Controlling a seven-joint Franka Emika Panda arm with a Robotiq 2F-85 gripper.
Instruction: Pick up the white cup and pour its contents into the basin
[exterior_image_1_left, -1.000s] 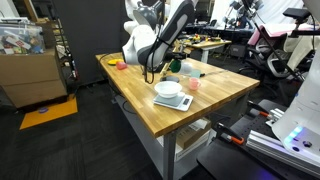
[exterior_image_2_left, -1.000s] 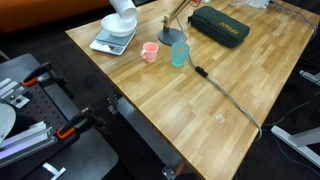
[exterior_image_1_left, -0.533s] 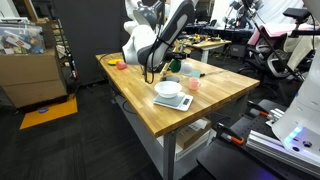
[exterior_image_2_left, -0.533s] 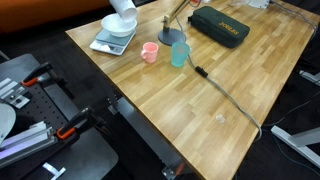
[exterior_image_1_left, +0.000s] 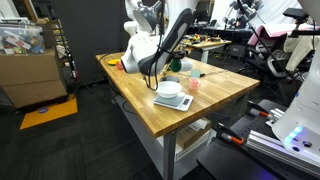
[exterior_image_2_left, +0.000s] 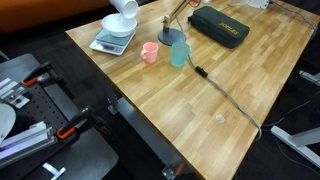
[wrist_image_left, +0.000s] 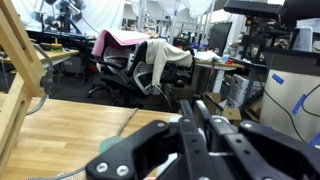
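Observation:
The clear teal cup (exterior_image_2_left: 180, 53) stands upright on the wooden table (exterior_image_2_left: 230, 90) next to a small pink cup (exterior_image_2_left: 150, 52). It also shows in an exterior view (exterior_image_1_left: 186, 69). The dark round lamp base (exterior_image_2_left: 172, 37) lies just behind the two cups. My gripper (wrist_image_left: 192, 100) fills the wrist view, its fingers close together with a white cup between them, pointing out over the table toward office chairs. The teal cup shows partly in the wrist view. My arm (exterior_image_1_left: 145, 45) hangs above the table behind the white bowl, apart from the teal cup.
A white bowl on a flat white base (exterior_image_2_left: 114, 36) stands beside the pink cup. A dark case (exterior_image_2_left: 220, 26) lies further back, and a cable (exterior_image_2_left: 225, 95) runs across the table. A small pink-orange dish (exterior_image_1_left: 115, 65) sits at a far corner.
My arm has shifted slightly above the white bowl. The teal and pink cups, bowl and lamp base have not moved.

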